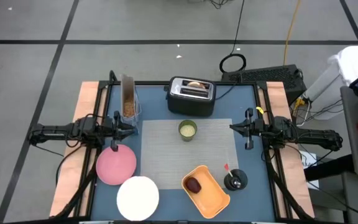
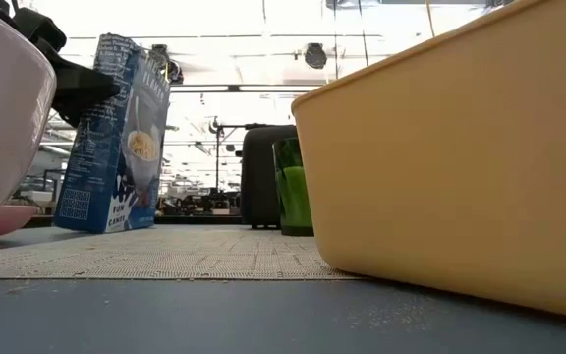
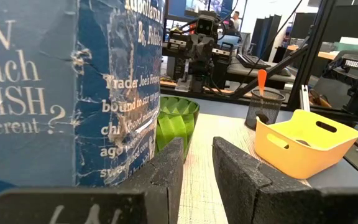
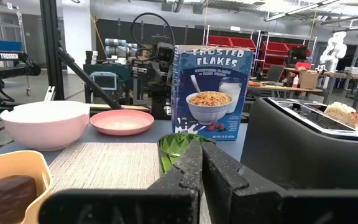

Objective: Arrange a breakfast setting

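Plate (image 1: 116, 165) and bowl (image 1: 138, 197) lay left of the mat (image 1: 188, 152), the left gripper (image 1: 131, 126) slightly parted beside the cereal box. Cup (image 1: 188, 129) stood on the mat; bread (image 1: 196, 84) sat in the toaster (image 1: 191, 96) behind it. Right of the mat, the right gripper (image 1: 234, 127) hovered nearly closed, empty. Best next: descend squarely on the plate's rim.

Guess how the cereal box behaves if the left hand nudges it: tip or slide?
Likely tips: the cereal box stands tall and narrow beside the placemat. Its top looks open and its cardboard worn, so probably light and squashy. The left hand sits close by.
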